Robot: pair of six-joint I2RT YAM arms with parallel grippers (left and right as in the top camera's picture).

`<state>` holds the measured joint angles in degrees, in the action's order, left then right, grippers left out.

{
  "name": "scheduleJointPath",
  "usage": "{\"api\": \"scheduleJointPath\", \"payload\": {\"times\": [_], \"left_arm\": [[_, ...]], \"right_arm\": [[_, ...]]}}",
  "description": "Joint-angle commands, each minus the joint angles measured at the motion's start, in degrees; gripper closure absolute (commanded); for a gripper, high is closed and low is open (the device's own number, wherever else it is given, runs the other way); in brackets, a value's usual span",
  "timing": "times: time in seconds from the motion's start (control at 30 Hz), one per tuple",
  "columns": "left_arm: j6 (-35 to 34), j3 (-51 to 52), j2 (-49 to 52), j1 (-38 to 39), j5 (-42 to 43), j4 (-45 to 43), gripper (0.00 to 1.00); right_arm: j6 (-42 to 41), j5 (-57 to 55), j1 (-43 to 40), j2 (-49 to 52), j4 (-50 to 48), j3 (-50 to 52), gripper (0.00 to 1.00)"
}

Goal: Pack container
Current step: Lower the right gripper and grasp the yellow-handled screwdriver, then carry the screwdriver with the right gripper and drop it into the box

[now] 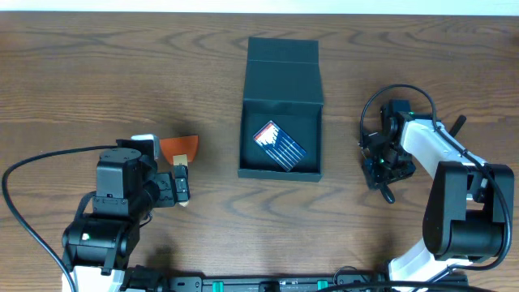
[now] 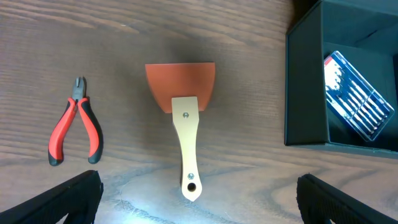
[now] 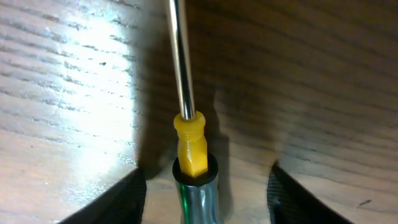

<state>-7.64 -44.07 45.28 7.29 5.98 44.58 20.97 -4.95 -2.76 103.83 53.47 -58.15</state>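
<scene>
The dark teal container [image 1: 281,89] stands open at the table's middle, its lid folded back, and also shows in the left wrist view [image 2: 305,93]. A clear packet of small tools [image 1: 280,144] lies inside it. My left gripper [image 1: 182,185] is open and empty, high above the cream handle of an orange-bladed scraper [image 2: 185,112]. Red-handled pliers [image 2: 76,124] lie left of the scraper. My right gripper [image 1: 381,166] is open, to the right of the container. In the right wrist view its jaws [image 3: 205,193] straddle a screwdriver [image 3: 189,146] with a yellow collar, without touching it.
The scraper's orange blade [image 1: 180,148] shows left of the container. Black cables loop beside both arms. The pliers are hidden under the left arm in the overhead view.
</scene>
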Motion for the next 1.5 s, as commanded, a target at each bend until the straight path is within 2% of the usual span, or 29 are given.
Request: {"api": "scheduleJointPath", "payload": {"times": [0.0, 0.1, 0.17, 0.57, 1.2, 1.47], "left_arm": [[0.5, -1.0, 0.0, 0.1, -0.6, -0.1, 0.01], [0.5, -1.0, 0.1, 0.1, -0.6, -0.1, 0.02], [0.5, -1.0, 0.1, 0.1, -0.6, -0.1, 0.01], [0.5, -1.0, 0.0, 0.1, -0.6, -0.1, 0.02], [0.5, -1.0, 0.0, 0.1, -0.6, -0.1, 0.01], [0.5, -1.0, 0.0, 0.1, -0.6, -0.1, 0.01]], "right_arm": [[-0.4, 4.0, 0.6, 1.3, -0.2, 1.7, 0.56], [-0.4, 4.0, 0.6, 1.3, -0.2, 1.7, 0.68], [-0.6, 4.0, 0.6, 1.3, -0.4, 1.7, 0.7], [-0.8, 4.0, 0.6, 1.3, -0.7, 1.7, 0.98], [-3.8, 3.9, 0.6, 1.3, -0.9, 0.5, 0.99], [-7.1, 4.6, 3.1, 0.4, 5.9, -11.1, 0.99]]}}
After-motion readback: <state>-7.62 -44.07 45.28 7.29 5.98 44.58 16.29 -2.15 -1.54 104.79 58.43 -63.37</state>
